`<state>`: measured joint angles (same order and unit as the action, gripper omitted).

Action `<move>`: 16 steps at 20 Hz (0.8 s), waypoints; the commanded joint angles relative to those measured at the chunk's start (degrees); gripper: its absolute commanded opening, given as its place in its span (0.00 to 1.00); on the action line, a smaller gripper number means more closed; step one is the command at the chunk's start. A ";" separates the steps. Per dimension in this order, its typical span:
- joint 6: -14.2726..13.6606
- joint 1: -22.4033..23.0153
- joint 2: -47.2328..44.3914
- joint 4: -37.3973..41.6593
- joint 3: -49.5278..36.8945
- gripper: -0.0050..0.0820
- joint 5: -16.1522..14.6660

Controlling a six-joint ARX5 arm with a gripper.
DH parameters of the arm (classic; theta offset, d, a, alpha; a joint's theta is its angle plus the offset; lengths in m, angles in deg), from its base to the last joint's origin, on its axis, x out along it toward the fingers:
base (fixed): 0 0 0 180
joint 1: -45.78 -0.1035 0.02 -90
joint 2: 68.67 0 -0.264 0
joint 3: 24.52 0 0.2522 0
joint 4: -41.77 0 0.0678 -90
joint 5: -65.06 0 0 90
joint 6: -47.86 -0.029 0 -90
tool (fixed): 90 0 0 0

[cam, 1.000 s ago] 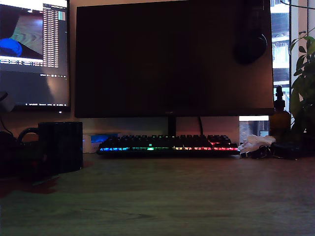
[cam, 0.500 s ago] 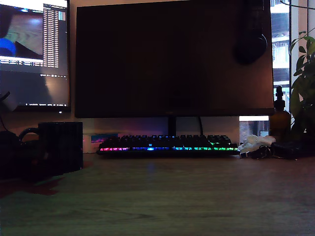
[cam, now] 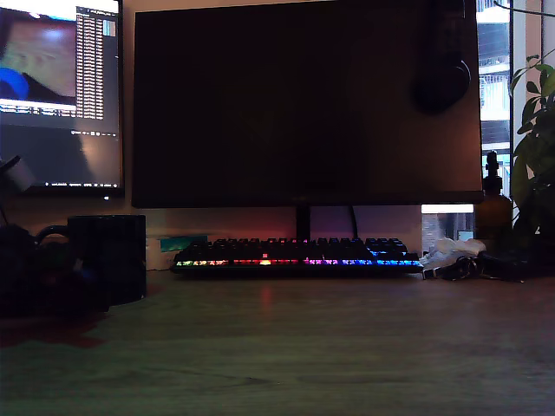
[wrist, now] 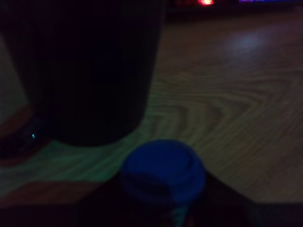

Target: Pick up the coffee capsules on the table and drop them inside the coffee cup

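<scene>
It is very dark. The black ribbed coffee cup (cam: 108, 258) stands on the wood-grain table (cam: 303, 347) at the exterior view's left. My gripper (cam: 39, 282) is a dark mass right beside its handle, low over the table. In the wrist view the cup (wrist: 94, 71) looms close, and a dark blue coffee capsule (wrist: 163, 172) sits between my dark fingers just in front of it. The gripper (wrist: 161, 213) appears shut on that capsule. From here the cup's opening cannot be seen.
A lit RGB keyboard (cam: 299, 254) lies behind under a large dark monitor (cam: 303, 104). A second screen (cam: 56, 87) stands at the back left. A brown bottle (cam: 492, 208), a crumpled white thing (cam: 451, 251) and a plant (cam: 538, 130) are at the right.
The dark arm mass at the left has shifted slightly against the cup's handle. The blue capsule stays in the same spot on the left screen's picture. Keyboard lights changed colour.
</scene>
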<state>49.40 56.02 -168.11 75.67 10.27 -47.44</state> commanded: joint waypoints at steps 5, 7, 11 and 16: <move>0.55 0.04 -0.74 -6.45 -2.49 0.27 -1.09; 0.55 0.04 1.14 -8.87 -2.49 0.27 -1.70; 0.55 0.07 7.67 -15.47 -2.49 0.27 -2.67; 0.59 0.07 19.45 -23.45 -2.49 0.27 -2.78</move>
<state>49.73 55.91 -151.08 51.96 8.50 -50.17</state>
